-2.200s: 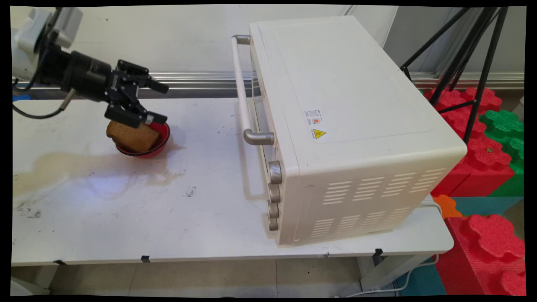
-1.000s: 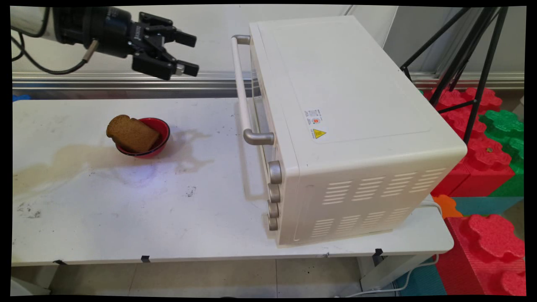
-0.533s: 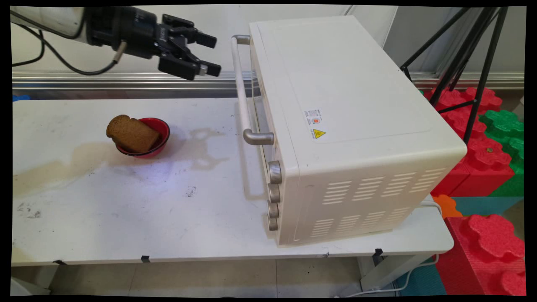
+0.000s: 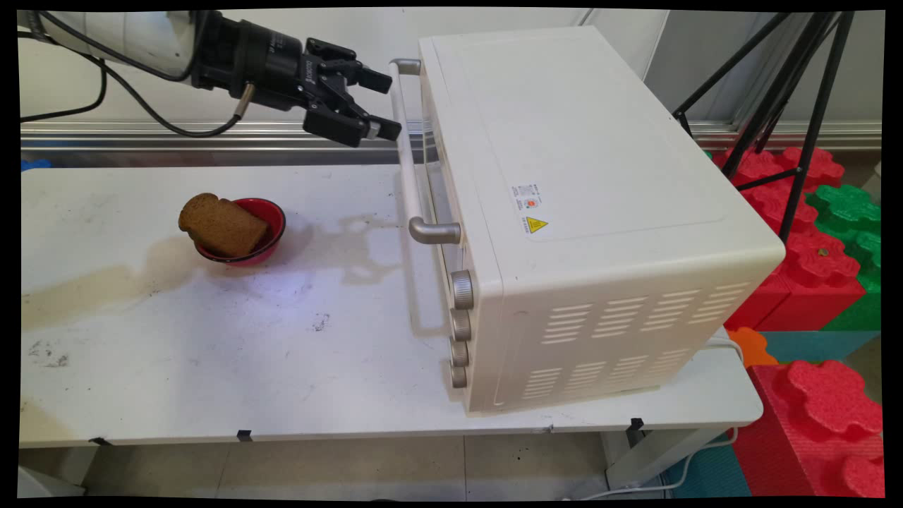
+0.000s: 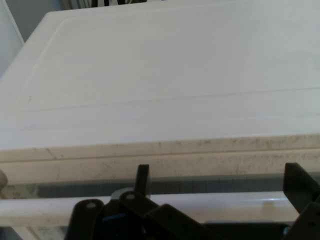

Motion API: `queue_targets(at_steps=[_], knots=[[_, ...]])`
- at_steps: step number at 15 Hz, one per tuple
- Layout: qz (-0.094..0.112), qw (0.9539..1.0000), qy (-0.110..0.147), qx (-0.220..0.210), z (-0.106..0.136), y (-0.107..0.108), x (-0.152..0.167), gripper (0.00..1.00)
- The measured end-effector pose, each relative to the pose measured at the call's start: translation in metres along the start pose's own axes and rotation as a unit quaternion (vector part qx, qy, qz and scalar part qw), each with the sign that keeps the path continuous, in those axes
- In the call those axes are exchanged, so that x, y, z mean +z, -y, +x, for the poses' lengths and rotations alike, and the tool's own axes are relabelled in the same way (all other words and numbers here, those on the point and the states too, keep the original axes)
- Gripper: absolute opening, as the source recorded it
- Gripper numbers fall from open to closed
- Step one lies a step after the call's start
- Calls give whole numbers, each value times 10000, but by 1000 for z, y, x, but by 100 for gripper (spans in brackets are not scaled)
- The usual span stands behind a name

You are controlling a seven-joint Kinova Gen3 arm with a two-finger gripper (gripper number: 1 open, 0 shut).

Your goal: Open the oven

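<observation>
My black gripper [image 4: 386, 103] is open and empty, high above the table, its fingertips right at the far end of the cream toaster oven's door handle [image 4: 407, 155]. The oven [image 4: 578, 204] stands on the table's right half with its door shut. In the hand view the handle bar [image 5: 215, 204] runs across just behind my spread fingers [image 5: 142, 179], with the oven's flat top [image 5: 165, 75] beyond. A brown slice of bread [image 4: 222, 224] leans in a small red bowl [image 4: 271, 233] on the table's left, well below and left of the gripper.
Several knobs [image 4: 462, 289] run down the oven's front near the table's near edge. A black tripod [image 4: 790, 106] and red and green foam blocks [image 4: 811, 268] stand past the table's right end. The white table [image 4: 211, 353] has stains on its left part.
The open gripper rose from over the bread in the bowl and travelled right, up to the oven's door handle. Bread and bowl stayed put.
</observation>
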Motion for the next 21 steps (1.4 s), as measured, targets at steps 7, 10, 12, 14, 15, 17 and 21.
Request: queue_targets(at_steps=[7,10,12,14,15,17,21], knots=[[5,10000,47,20,-2,1,17,0],[29,10000,76,31,-3,1,23,0],[38,9999,98,40,-3,1,27,0],[41,9999,127,49,-4,0,32,0],[43,9999,145,53,-4,0,35,0],[51,9998,182,55,-5,0,39,0],[60,9995,299,89,-7,-1,44,0]])
